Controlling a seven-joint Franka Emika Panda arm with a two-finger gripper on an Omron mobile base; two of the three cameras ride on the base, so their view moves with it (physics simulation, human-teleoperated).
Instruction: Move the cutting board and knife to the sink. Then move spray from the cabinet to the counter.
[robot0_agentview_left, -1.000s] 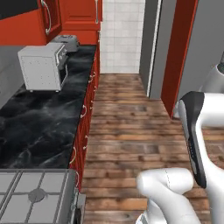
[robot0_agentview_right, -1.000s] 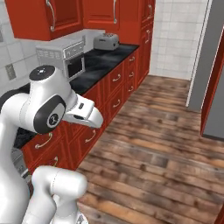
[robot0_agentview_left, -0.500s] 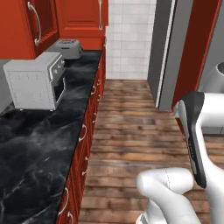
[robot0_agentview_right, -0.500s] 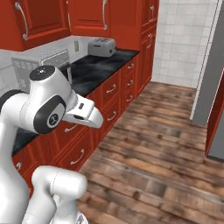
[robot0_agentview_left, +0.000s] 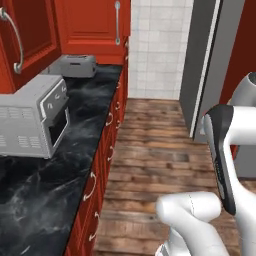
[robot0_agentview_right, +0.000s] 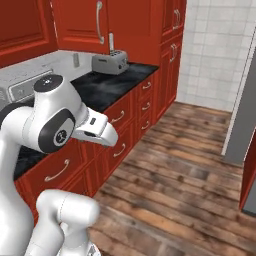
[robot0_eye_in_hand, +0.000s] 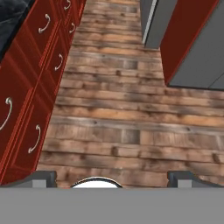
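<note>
Black marble counter (robot0_agentview_left: 75, 165) with microwave (robot0_agentview_left: 32, 117) and toaster (robot0_agentview_left: 75, 66)

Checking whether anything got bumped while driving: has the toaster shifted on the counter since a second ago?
No. The toaster sits at the counter's far end under the cabinet as before; the base drove forward, so the whole view shifted.

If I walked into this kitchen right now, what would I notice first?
Probably all the shiny red: red drawers run under a long black marble counter, with red wall cabinets above. On that counter sits a grey boxy toaster oven, and further back near the white tiled wall, a silver toaster. The big white robot arm bends over the wooden plank floor, its gripper wide open and holding nothing.
</note>
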